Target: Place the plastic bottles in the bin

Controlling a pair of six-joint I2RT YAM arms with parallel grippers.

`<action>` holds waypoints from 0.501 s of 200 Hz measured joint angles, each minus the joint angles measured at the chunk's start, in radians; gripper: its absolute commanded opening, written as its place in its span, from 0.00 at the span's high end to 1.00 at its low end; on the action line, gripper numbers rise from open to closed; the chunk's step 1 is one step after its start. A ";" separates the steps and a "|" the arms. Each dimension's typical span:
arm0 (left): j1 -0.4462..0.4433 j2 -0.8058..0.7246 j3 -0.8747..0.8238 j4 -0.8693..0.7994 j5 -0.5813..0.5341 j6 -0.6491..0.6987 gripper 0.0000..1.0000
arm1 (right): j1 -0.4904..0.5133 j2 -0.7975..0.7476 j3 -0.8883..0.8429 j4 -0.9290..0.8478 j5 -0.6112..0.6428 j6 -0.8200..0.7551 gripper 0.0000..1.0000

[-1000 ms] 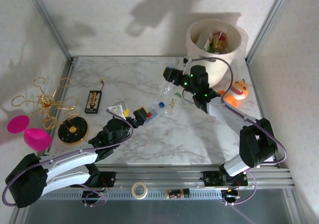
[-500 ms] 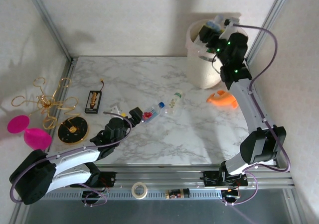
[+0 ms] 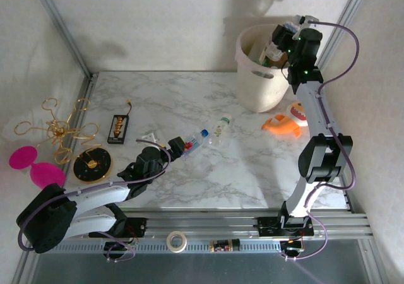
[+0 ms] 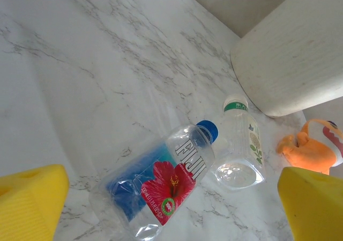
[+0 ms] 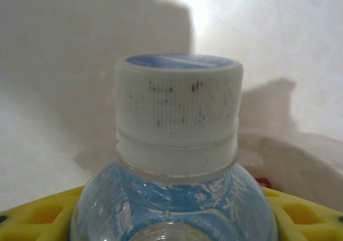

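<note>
Clear plastic with a white cap: one bottle [image 5: 177,144] sits clamped in the right pincer [image 3: 284,38] over the bin [image 3: 252,91], apparently poised to drop. The left pincer [image 3: 176,147] gapes wide toward the Fiji bottle [image 4: 161,190] lying on the table [image 3: 158,94] beside a green-banded bottle [image 4: 240,144], likely lining up to straddle it.

White link shells are alternating with black joint housings along the left arm [image 3: 95,199] and the right arm [image 3: 315,110]. A purple cable [image 3: 341,28] is trailing each. Green lights [image 3: 307,71] are glowing near the right wrist. Yellow ribbed fingers [image 4: 29,198] are tipping the left gripper [image 4: 171,198].
</note>
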 measured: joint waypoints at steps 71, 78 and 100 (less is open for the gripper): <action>0.000 -0.021 0.000 -0.019 0.000 0.004 0.00 | -0.029 0.026 0.006 -0.063 0.006 -0.020 0.24; 0.000 -0.028 0.000 -0.021 0.000 0.004 0.00 | -0.032 0.037 0.018 -0.072 0.003 -0.020 0.20; 0.000 -0.046 0.000 -0.023 -0.001 0.003 0.00 | -0.038 0.066 0.056 -0.107 0.000 -0.023 0.08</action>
